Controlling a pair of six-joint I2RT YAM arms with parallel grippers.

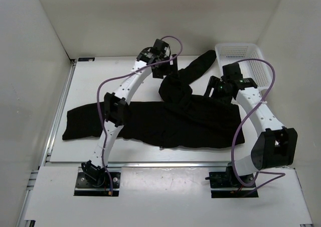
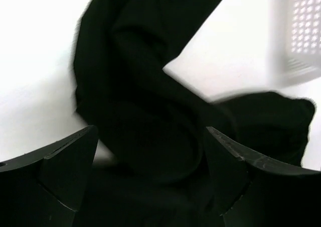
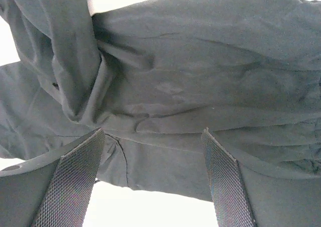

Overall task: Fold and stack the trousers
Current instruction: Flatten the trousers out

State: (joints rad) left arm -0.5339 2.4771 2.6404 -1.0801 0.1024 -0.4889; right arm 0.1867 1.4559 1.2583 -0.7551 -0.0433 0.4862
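Observation:
The black trousers (image 1: 165, 124) lie on the white table (image 1: 100, 86). One leg stretches flat to the left. The other leg is rumpled and runs up and back toward the basket. My left gripper (image 1: 161, 70) hovers at the bunched part of that back leg. In the left wrist view its jaws (image 2: 151, 136) are open, with dark cloth (image 2: 135, 61) below and between them. My right gripper (image 1: 214, 89) is over the right end of the trousers. In the right wrist view it (image 3: 152, 134) is open well above the cloth, holding nothing.
A white plastic mesh basket (image 1: 241, 56) stands at the back right, close to the end of the raised leg; it also shows in the left wrist view (image 2: 301, 36). White walls enclose the table on the left, back and right.

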